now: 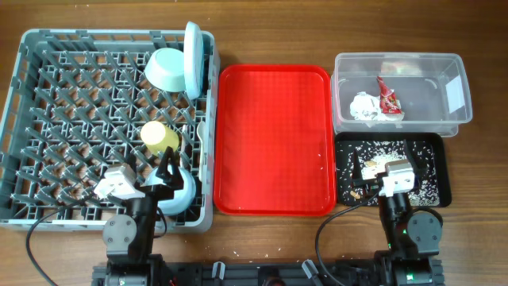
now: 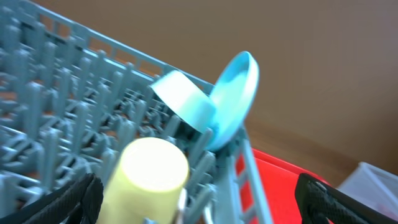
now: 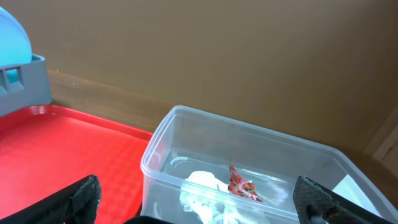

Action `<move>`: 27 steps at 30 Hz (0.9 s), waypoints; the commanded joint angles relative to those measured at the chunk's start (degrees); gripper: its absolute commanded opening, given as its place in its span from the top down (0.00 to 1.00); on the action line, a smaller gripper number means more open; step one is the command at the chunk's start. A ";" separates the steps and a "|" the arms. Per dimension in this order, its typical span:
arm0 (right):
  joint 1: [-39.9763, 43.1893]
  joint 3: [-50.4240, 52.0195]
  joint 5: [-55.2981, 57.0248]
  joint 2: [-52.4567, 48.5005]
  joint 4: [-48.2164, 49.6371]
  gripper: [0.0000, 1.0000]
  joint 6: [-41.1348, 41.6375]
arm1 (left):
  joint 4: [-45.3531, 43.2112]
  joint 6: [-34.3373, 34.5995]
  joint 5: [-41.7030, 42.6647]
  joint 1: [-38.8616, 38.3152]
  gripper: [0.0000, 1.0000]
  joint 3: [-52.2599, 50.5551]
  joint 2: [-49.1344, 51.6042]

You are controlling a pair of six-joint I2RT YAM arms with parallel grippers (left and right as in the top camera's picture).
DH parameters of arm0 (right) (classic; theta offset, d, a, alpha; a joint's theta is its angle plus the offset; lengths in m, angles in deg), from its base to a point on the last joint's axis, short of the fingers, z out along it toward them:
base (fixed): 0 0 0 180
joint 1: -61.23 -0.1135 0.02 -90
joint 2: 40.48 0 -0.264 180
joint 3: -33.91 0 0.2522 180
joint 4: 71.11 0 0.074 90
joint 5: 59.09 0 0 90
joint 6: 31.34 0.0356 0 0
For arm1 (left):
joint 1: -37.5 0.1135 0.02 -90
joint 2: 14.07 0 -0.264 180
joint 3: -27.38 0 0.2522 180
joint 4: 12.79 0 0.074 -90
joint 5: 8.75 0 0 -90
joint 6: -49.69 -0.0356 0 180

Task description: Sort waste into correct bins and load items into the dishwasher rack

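On a wood-grain table (image 1: 262,238); plain tan wall (image 3: 249,62) at the far side in both wrist views.

Near left: left gripper (image 2: 199,202) over the near right corner of the grey dishwasher rack (image 1: 16,119). Fingers spread wide, gripping nothing. Forearm angled forward and to the right from its base at the near edge.

Directly under it, a pale bowl (image 1: 181,195) in the rack; cannot tell which way its mouth faces.

Just beyond, yellow cup (image 1: 159,137) upside down, leaning on the tines, closed base up.

Far right corner of rack: light blue bowl (image 1: 165,70) on edge against the pale blue plate (image 1: 193,48), also on edge, faces left-right.

Middle: flat red tray (image 1: 274,139).

Near right: right gripper (image 3: 199,205) above the black tray (image 1: 448,175) of crumbs (image 1: 389,151). Fingers wide apart, empty, pointing away from base.

Beyond that, clear tub (image 1: 460,71) with white napkin (image 1: 367,107) and red wrapper (image 1: 387,99) inside.
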 commanded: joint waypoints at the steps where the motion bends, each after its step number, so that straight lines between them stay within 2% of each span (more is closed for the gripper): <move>1: -0.24 0.07 0.50 0.37 0.15 0.00 -0.81 | 0.39 -10.93 -1.20 1.07 0.00 -0.09 -0.59; 3: -0.24 0.07 0.50 0.37 0.17 0.00 -0.81 | 0.52 -16.11 1.88 1.07 0.00 -0.11 -0.59; 6: -0.24 0.07 0.50 0.37 0.17 0.00 -0.83 | 0.28 -15.82 3.89 1.07 0.00 -0.09 -0.59; 27: -0.24 0.07 0.50 0.00 0.15 0.01 -1.16 | 0.28 -15.85 3.74 1.07 0.00 -0.09 -0.55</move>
